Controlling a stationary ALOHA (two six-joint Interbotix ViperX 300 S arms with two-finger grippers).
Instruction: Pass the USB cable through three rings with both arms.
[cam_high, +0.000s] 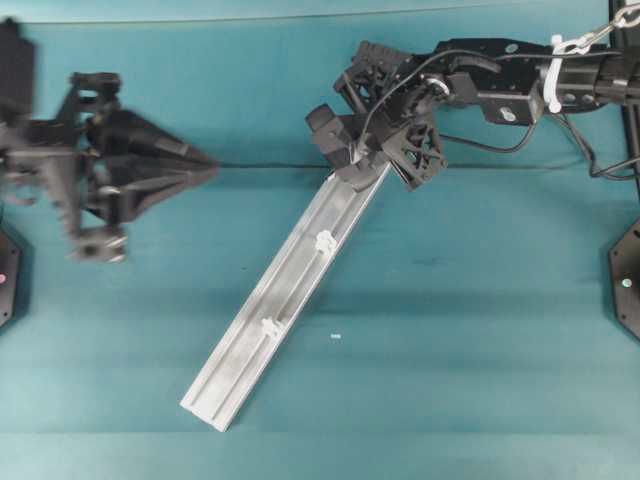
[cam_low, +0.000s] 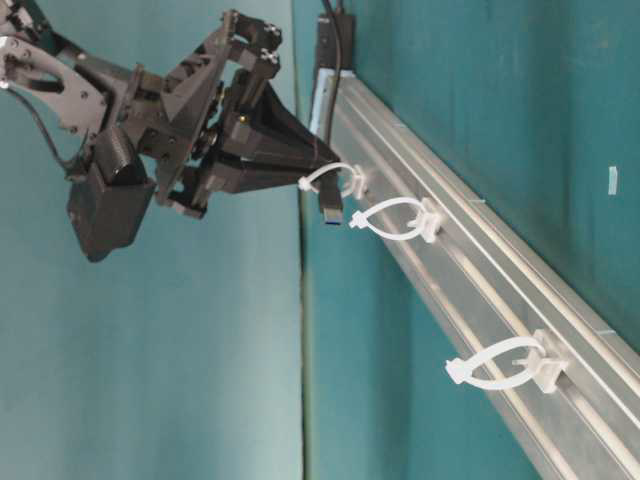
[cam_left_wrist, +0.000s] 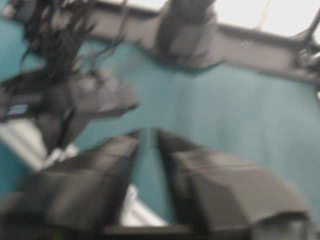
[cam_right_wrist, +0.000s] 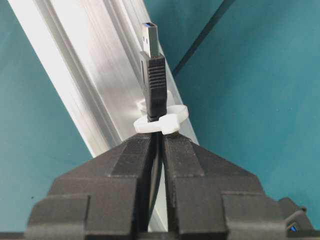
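We see right gripper (cam_right_wrist: 156, 142) clamped on USB cable (cam_right_wrist: 154, 85), plug poking through first ring (cam_right_wrist: 165, 121) on rail (cam_high: 285, 300). Left gripper (cam_left_wrist: 148, 142) blurry, jaws slightly apart, holding nothing.

Lighting even and bright; glare on the rail (cam_right_wrist: 85, 65); left wrist view heavily motion-blurred; left gripper (cam_high: 205, 165) smeared overhead.

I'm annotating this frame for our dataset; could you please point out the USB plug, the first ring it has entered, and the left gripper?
USB plug (cam_right_wrist: 154, 85), right wrist view, on its black ribbed housing.
First ring (cam_right_wrist: 175, 119), right wrist view, on the white loop's right side.
Left gripper (cam_high: 205, 165), overhead view, at its pointed fingertips.
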